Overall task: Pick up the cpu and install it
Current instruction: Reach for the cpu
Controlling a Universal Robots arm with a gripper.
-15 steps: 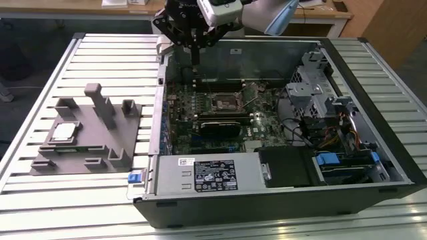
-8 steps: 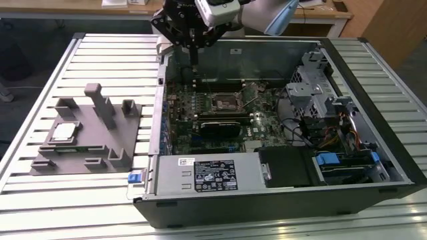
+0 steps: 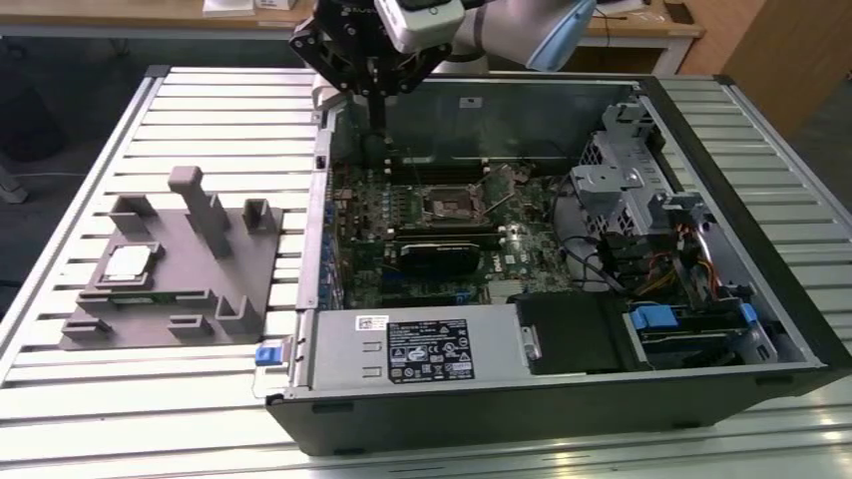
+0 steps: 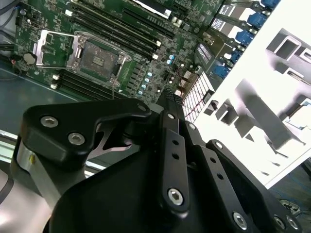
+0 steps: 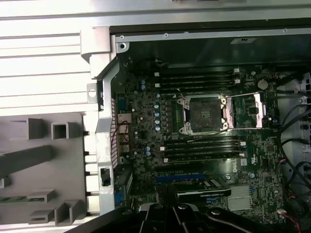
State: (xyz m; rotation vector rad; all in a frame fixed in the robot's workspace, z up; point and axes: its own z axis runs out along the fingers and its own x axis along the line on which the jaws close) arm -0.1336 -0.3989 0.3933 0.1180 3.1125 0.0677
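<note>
The cpu (image 3: 127, 261) lies beside the case (image 3: 533, 424); above the case, our clenched, empty hand (image 3: 379, 125) hasn't yet picked it up.

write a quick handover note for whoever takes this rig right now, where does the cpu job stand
Pincer: shut and holding nothing. It hangs above the open computer case, close to its far wall in the exterior view, over the motherboard.
Cpu: lies flat in the grey holder on the exterior view's left of the case, well apart from the pincer.
Socket: empty, with its metal frame swung open.
Done: nothing yet; the cpu is not picked up.
Left: pick up the cpu and seat it in the socket.
</note>
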